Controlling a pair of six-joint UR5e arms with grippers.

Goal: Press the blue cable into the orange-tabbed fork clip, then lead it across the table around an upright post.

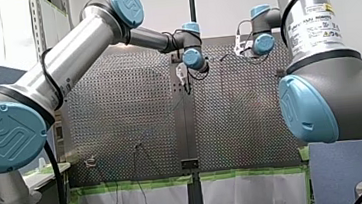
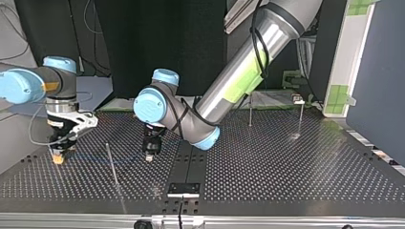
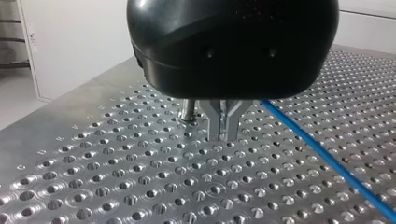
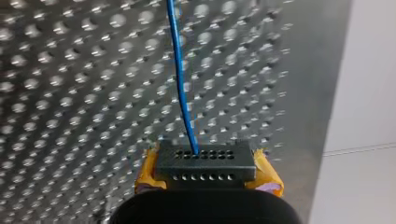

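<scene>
The blue cable (image 4: 180, 79) runs straight over the perforated table (image 4: 70, 116) and ends at my right gripper (image 4: 205, 161). That gripper's black tip has yellow pads (image 4: 266, 177) on both sides and is shut on the cable. At the top view's left, this gripper (image 2: 58, 157) stands low on the plate. My left gripper (image 3: 224, 128) has its metal fingers shut on nothing, tips just above the holes. A tall metal post (image 3: 188, 112) is close beside them. The cable (image 3: 327, 156) passes along the other side of those fingers without touching. In the top view my left gripper (image 2: 150, 155) is near the middle.
A thin upright post (image 2: 112, 162) stands between the two grippers in the top view. Two more posts (image 2: 250, 109) (image 2: 301, 117) rise at the far right, with a small clip (image 2: 298, 99) on top of one of them. A black bracket (image 2: 183, 189) sits at the near edge.
</scene>
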